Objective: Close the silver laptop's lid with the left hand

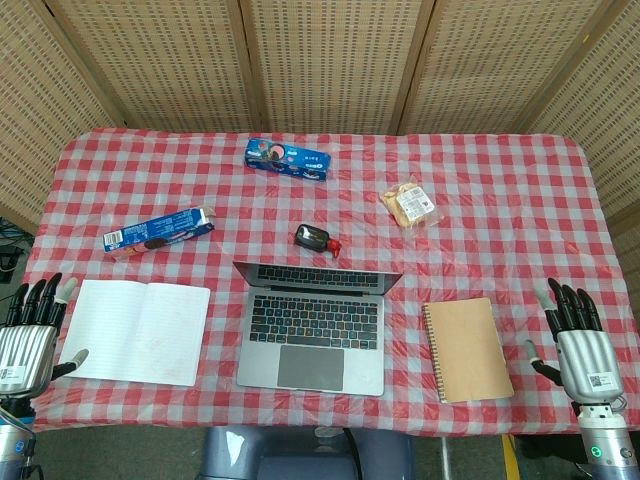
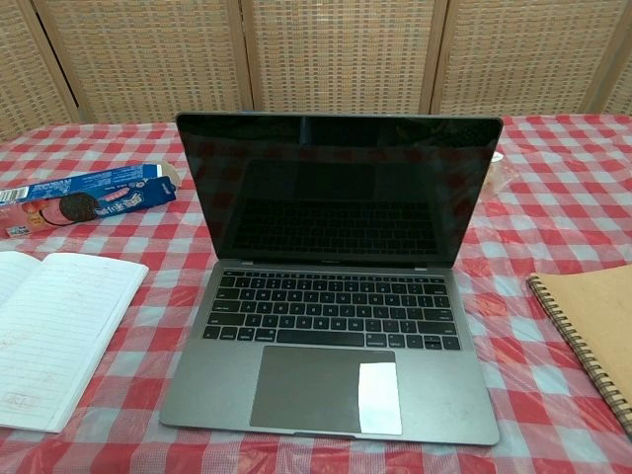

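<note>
The silver laptop [image 1: 312,330] [image 2: 331,346] stands open at the front middle of the checked table, its dark screen [image 2: 338,188] upright and facing me. My left hand [image 1: 28,335] hovers at the table's front left corner, fingers spread and pointing away from me, holding nothing. It is well left of the laptop, beyond the open notebook. My right hand [image 1: 578,340] hovers at the front right corner, fingers likewise apart and empty. Neither hand shows in the chest view.
An open white notebook [image 1: 137,331] [image 2: 54,331] lies left of the laptop, a brown spiral notebook [image 1: 467,349] [image 2: 591,321] right of it. Behind are a blue cookie box [image 1: 158,231] [image 2: 84,200], a second blue box [image 1: 287,158], a small dark object [image 1: 314,238] and a snack packet [image 1: 411,205].
</note>
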Robot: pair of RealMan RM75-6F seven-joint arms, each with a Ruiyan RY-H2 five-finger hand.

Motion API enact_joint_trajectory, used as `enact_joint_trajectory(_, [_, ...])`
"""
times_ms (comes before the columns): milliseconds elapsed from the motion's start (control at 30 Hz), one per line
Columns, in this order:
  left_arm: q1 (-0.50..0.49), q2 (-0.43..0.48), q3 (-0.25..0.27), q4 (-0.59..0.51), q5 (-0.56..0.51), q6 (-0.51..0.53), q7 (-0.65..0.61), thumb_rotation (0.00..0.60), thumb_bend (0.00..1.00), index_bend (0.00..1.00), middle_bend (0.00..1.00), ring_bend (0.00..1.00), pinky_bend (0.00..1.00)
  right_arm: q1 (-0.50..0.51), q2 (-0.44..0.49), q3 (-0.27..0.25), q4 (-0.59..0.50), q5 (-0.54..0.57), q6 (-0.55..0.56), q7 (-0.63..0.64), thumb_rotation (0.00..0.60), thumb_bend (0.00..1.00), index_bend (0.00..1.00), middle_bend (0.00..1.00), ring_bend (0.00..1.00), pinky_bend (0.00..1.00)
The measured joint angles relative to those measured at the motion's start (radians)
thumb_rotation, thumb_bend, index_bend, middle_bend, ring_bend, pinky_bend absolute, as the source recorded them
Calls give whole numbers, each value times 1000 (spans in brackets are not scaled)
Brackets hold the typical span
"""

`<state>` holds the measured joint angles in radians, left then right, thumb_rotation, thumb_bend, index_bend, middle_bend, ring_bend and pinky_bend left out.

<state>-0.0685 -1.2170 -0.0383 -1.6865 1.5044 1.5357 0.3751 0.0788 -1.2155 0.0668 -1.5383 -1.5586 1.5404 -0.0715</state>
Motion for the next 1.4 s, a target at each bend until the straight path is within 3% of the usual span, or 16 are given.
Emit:
enact_joint_trajectory(1167, [1, 3, 4, -6, 10, 1, -11, 600, 0, 0, 0, 0, 0, -3, 8, -3, -7, -7, 5, 17, 600, 595, 0, 0, 0, 0])
enact_joint_trajectory(1300, [-1, 1, 4, -4, 16, -1, -16, 600, 187, 0, 0, 0, 0, -2, 7, -2, -6, -5, 3, 16, 600, 596, 0, 0, 0, 0])
enact_joint_trajectory(1400, [-4, 3, 7, -8, 29, -2, -40, 600, 538, 0, 0, 0, 0, -2, 8, -1, -7, -6, 6, 16, 600, 596, 0, 0, 0, 0])
